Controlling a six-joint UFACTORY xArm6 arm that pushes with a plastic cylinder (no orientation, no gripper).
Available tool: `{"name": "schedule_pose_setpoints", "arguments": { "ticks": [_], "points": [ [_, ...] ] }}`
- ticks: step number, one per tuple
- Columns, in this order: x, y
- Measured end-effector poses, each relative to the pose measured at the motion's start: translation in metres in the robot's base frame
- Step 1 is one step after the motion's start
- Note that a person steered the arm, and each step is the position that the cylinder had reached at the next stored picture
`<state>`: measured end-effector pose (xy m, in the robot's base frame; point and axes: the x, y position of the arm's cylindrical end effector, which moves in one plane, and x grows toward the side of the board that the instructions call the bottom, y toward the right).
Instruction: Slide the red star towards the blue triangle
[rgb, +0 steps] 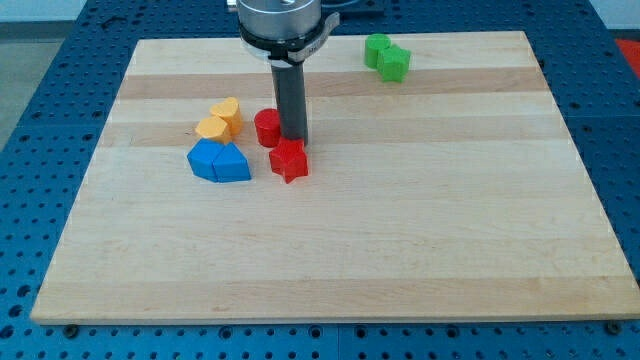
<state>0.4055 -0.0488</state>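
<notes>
The red star (289, 160) lies left of the board's middle. The blue triangle (231, 163) lies to its left, joined to a second blue block (205, 159) on its left side. A small gap separates the star from the triangle. My tip (294, 136) stands just above the star, at its upper edge, between the star and a red cylinder (267, 128) to the upper left. The rod comes down from the view's top.
Two yellow blocks (220, 119) sit above the blue pair. Two green blocks (386, 56) lie near the board's top edge, right of the rod's mount. The wooden board (400, 230) rests on a blue perforated table.
</notes>
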Motion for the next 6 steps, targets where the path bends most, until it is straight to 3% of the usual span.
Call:
{"name": "schedule_pose_setpoints", "arguments": {
  "ticks": [5, 6],
  "points": [
    [0.005, 0.0],
    [-0.025, 0.027]
  ]
}}
